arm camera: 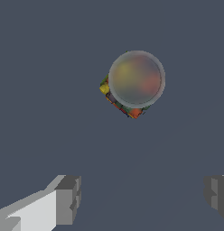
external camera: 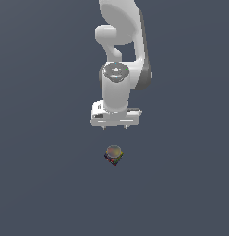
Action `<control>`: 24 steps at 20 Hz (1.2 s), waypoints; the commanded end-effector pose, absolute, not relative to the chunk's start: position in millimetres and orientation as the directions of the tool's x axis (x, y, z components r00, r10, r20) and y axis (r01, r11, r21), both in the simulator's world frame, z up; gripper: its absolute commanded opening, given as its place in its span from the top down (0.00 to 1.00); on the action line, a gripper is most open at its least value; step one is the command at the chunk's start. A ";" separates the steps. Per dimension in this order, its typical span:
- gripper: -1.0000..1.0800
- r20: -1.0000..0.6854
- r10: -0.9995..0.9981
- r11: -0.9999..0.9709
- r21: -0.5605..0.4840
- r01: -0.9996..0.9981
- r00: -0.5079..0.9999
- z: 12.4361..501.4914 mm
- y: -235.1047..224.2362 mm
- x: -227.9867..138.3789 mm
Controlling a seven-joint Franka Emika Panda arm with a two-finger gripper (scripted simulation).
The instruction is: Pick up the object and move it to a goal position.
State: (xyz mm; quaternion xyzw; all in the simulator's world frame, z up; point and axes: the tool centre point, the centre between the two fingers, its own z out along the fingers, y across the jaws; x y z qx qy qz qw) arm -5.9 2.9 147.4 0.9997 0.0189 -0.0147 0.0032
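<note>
One cube is the landmark for this step: it rests on the plain dark floor, showing small coloured squares on its sides and a greyish, bowl-like top. The gripper hangs above the cube and well apart from it, with no contact in either view. In the exterior view the gripper appears almost directly over the cube; in the wrist view the cube lies off the line between the two fingertips, toward the side the camera faces, so a small lateral correction is judged necessary before descent. The cube is compact and has no marked long axis. Its sides stand at a diagonal to the line joining the fingers, so a wrist rotation would probably be needed to close on flat faces and not on corners. The jaws are spread wide, far wider than the cube, and they hold and touch nothing. No goal marker is visible in either view, so the goal position cannot be told. The step in hand is judged to be the approach, with the grasp and transfer not yet begun. The rounded top offers a poor grip surface; closing low on the coloured sides is the safer choice.
</note>
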 end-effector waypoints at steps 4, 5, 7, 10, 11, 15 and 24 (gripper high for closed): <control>0.04 -0.031 0.043 -0.999 0.003 0.043 0.999 148.5 9.8 -5.7; 0.04 -0.032 0.048 -0.999 0.001 0.048 0.998 149.5 15.1 -5.6; 0.04 -0.036 0.060 -0.998 -0.005 0.060 0.998 151.8 28.1 -5.8; 0.04 -0.038 0.072 -0.997 -0.008 0.072 0.997 153.7 37.6 -6.6; 0.04 -0.038 0.073 -0.997 -0.008 0.073 0.997 153.7 37.7 -6.7; 0.04 -0.037 0.060 -0.998 -0.008 0.060 0.997 152.8 35.2 -5.2; 0.04 -0.033 -0.053 -0.999 -0.007 -0.054 0.998 146.7 29.9 9.2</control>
